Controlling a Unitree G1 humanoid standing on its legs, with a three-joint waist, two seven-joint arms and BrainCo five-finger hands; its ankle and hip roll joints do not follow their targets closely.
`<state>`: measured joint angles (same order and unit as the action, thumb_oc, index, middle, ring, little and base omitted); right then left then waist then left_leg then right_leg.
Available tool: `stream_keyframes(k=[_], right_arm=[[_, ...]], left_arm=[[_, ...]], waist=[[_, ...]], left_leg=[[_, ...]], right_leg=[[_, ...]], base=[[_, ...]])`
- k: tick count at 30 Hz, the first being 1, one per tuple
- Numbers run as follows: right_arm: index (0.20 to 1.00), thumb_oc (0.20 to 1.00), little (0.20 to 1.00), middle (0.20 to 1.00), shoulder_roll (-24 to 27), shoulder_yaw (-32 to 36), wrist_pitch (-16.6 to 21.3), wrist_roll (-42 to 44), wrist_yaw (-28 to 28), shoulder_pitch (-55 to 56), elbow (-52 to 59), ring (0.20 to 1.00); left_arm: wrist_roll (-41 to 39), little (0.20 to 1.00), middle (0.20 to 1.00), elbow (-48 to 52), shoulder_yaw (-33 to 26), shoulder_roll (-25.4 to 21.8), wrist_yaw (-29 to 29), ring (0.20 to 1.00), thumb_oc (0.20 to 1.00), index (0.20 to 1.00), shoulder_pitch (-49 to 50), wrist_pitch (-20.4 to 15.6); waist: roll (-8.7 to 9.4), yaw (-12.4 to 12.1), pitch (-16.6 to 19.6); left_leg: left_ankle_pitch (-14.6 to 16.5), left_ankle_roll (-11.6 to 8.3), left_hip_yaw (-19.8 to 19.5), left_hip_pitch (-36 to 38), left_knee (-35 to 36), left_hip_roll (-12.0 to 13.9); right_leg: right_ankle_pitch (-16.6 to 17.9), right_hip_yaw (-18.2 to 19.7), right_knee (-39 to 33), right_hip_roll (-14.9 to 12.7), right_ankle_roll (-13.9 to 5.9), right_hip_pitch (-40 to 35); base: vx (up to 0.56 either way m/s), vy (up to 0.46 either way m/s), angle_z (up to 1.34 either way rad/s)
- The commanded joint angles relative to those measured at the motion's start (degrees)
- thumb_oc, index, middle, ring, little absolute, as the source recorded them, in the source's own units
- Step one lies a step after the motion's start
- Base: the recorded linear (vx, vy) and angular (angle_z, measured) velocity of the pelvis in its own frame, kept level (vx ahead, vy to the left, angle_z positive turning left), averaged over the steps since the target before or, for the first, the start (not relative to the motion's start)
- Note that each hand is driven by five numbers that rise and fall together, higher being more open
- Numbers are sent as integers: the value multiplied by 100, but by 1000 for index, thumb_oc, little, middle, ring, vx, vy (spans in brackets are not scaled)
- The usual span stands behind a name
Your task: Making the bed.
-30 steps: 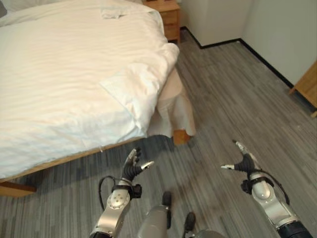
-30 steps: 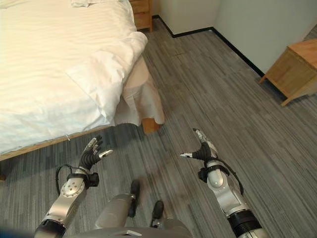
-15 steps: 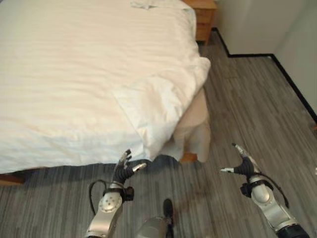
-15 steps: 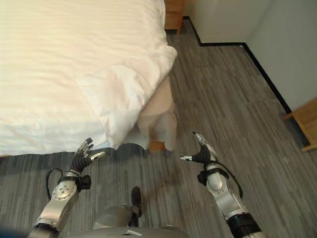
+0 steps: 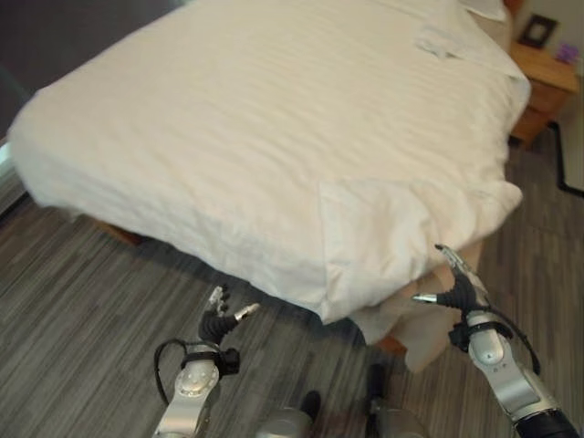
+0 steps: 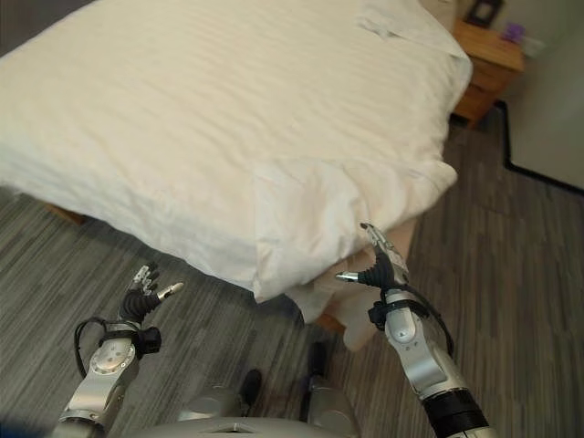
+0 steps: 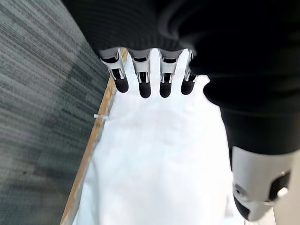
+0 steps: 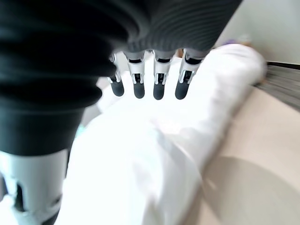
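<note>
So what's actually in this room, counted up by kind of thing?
Beds: 1, under a white duvet
Wooden nightstands: 1
Folded white cloths on the bed: 1
Robot hands: 2, left hand and right hand, both open
Total: 5

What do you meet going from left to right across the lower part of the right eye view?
Left hand, open over the grey floor → folded-back corner of the white duvet hanging off the bed → right hand, open beside that corner.
</note>
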<state>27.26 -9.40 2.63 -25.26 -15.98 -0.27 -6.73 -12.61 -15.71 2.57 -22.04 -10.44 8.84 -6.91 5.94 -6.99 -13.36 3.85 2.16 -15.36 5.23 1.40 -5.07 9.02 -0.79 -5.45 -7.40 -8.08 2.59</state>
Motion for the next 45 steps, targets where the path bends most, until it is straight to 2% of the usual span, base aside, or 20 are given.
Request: stream_keyframes(k=[1, 5, 10, 15, 17, 18, 20, 21, 25, 32, 38, 40, 45], right_arm=[[1000, 1000, 1000, 1000, 300, 248, 30, -429, -408, -566, 433, 1000], [1000, 1000, 1000, 1000, 327, 213, 27, -336, -328, -721, 620, 1000], [1000, 1000, 1000, 1000, 299, 204, 38, -343, -246, -613, 883, 1000], [1000, 1000, 1000, 1000, 75, 471, -4, -341, -425, 150, 964, 1000], [1000, 1000, 1000, 1000, -51, 537, -10, -157, -508, 539, 586, 1000], [1000, 1000, 1000, 1000, -52, 538, -6, -158, -513, 541, 581, 1000], [1000, 1000, 1000, 1000, -22, 568, -29, -298, -559, 833, 114, 1000], [1000, 1000, 1000, 1000, -24, 569, -22, -303, -568, 834, 105, 1000], [1000, 1000, 1000, 1000, -52, 395, -236, -502, -679, 1262, -1399, 1000], [1000, 1000, 1000, 1000, -338, 11, -364, 70, -724, 1219, -3194, 1000], [1000, 1000, 1000, 1000, -433, -160, -348, 499, -657, 1081, -3637, 1000], [1000, 1000, 1000, 1000, -422, -227, -319, 612, -645, 998, -3605, 1000], [1000, 1000, 1000, 1000, -277, -534, -157, 615, -706, 779, -3494, 1000]], left_arm=[[56, 1000, 1000, 399, -169, -187, -144, 1000, 1000, 1000, 26, -302], [-164, 1000, 1000, 389, -326, -38, -158, 1000, 1000, 1000, 273, -305], [-271, 1000, 1000, 410, -355, 114, -159, 1000, 1000, 1000, 423, -284], [-143, 1000, 1000, 766, -257, 54, -521, 1000, 1000, 1000, -124, -414], [159, 1000, 1000, 1037, -161, -75, -676, 1000, 1000, 1000, -393, -432], [166, 1000, 1000, 1035, -157, -74, -681, 1000, 1000, 1000, -394, -431], [354, 1000, 1000, 1071, -158, -149, -759, 1000, 1000, 1000, -610, -457], [357, 1000, 1000, 1064, -152, -148, -763, 1000, 1000, 1000, -614, -459], [873, 1000, 1000, 888, 35, -387, -1066, 1000, 1000, 1000, -1389, -388], [1711, 1000, 1000, -174, 354, -692, -1462, 1000, 1000, 1000, -2304, 40], [2388, 1000, 1000, -1561, 445, -822, -1816, 1000, 1000, 1000, -3020, 638], [2709, 1000, 1000, -2388, 565, -830, -1978, 1000, 1000, 1000, -3417, 919], [3042, 1000, 1000, -4480, 1083, -969, -2242, 1000, 1000, 1000, -4668, 1293]], waist=[[-85, 8, 73], [-78, -38, 176], [-159, -8, 311], [-283, 333, 387], [-333, 576, 407], [-335, 560, 406], [-360, 712, 407], [-363, 698, 406], [-411, 1024, 424], [-490, 1268, 378], [-529, 1335, 310], [-528, 1370, 279], [-497, 1464, 138]], left_leg=[[119, -114, 688, -20, 360, 447], [171, -140, 657, 50, 360, 456], [170, -239, 709, 97, 360, 545], [175, -315, 905, 172, 360, 679], [195, -326, 1090, 228, 360, 714], [202, -326, 1104, 234, 360, 718], [217, -330, 1229, 270, 360, 731], [223, -331, 1240, 277, 360, 734], [278, -350, 1592, 316, 360, 760], [218, -440, 2041, 214, 360, 783], [124, -507, 2277, 7, 360, 805], [86, -529, 2320, -112, 360, 815], [-15, -540, 2314, -450, 360, 833]], right_leg=[[-567, -58, 339, -48, -175, -26], [-509, -158, 134, -77, -154, -259], [-614, -301, 45, -31, -102, -450], [-748, -246, 45, 49, -32, -481], [-757, -99, 45, 105, -32, -463], [-757, -86, 45, 109, -32, -463], [-754, 23, 45, 141, -31, -451], [-755, 34, 45, 145, -31, -453], [-702, 249, 45, 190, -76, -372], [-564, 420, 45, 239, -169, -101], [-489, 433, 45, 271, -220, 182], [-467, 414, 45, 272, -229, 309], [-431, 388, 45, 275, -208, 654]], base=[[140, -139, 25], [137, -110, 18], [99, -81, 2], [57, -36, -5], [42, 10, -23], [67, 17, -48], [34, 8, -56], [49, 2, -42], [54, -5, -36], [46, -15, -54], [30, -37, -24], [-1, -46, -10], [-32, -45, -7]])
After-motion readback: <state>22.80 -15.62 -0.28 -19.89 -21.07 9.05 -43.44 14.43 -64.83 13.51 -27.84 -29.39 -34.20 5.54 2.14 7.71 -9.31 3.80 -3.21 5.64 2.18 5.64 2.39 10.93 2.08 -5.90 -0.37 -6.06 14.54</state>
